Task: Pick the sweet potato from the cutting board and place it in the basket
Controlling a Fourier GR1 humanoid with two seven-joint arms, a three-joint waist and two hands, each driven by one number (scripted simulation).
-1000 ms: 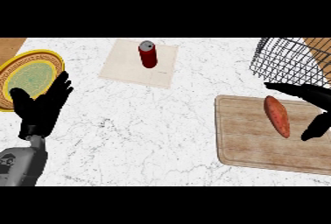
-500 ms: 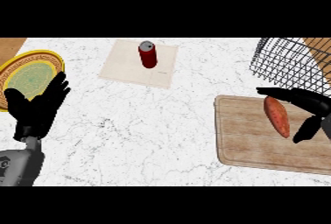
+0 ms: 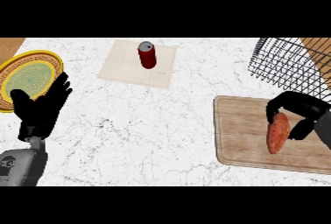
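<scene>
The right hand has closed in over the past second and now curls round the top end of the long orange sweet potato, which lies on the pale wooden cutting board beneath it. The grasp looks nearly made; lifting comes next. The black wire basket waits just beyond. The left hand rests open, well apart.

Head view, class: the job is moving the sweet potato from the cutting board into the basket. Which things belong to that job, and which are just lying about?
Part of the job:
sweet potato
cutting board
basket
right robot hand, curled round the sweet potato's upper end

Just lying about:
red can
napkin under the can
yellow plate
left robot hand, open, resting at the left edge
</scene>
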